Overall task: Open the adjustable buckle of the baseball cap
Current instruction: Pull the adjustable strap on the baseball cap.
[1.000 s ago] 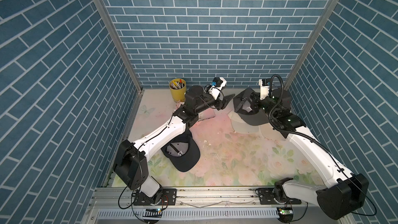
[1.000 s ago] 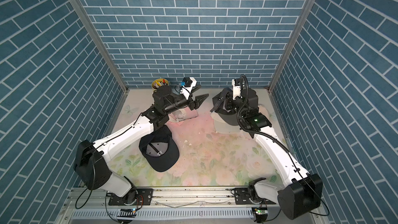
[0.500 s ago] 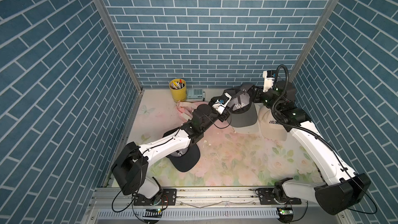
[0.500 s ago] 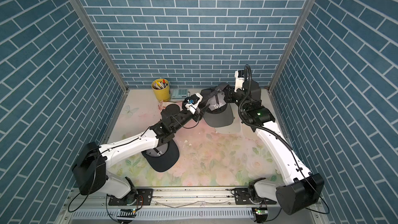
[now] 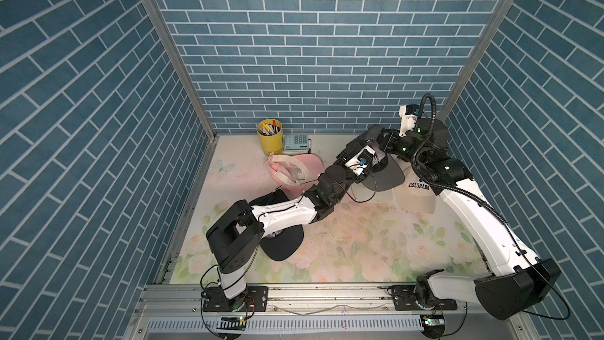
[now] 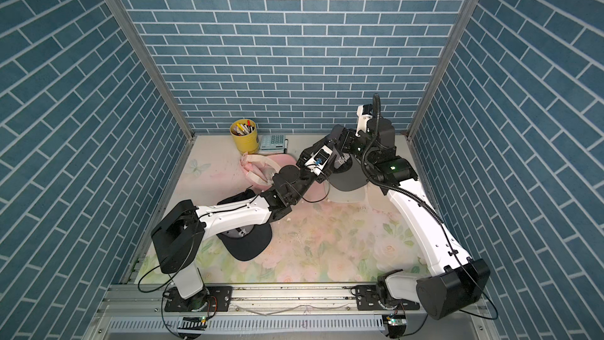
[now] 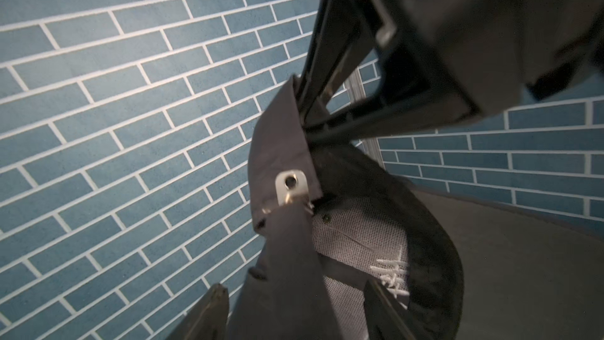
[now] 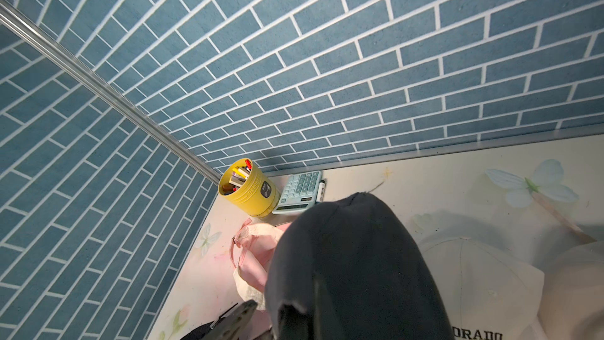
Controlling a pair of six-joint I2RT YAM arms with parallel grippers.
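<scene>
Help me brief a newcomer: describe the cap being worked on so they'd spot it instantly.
Look at the table, back right, where the arms meet. There the right gripper holds up a dark grey cap. Unlike the pink cap, black cap and cream cap lying on the table, it is lifted, with a metal buckle on its strap.

Walls [image 5: 310, 44]: blue brick with white mortar lines. Table cover [image 5: 359, 240]: pale, printed with pastel roses, green leaves and butterflies. The cup [image 5: 270, 140] is yellow and the calculator [image 5: 295, 143] mint green. The pink cap [image 5: 310, 163] has cream lining; the black cap [image 5: 282, 246] is plain; the cream cap [image 5: 415, 197] bears black COLORADO lettering. The grey cap [image 5: 385, 174] seems charcoal, with a silver buckle [image 7: 291, 188].
</scene>
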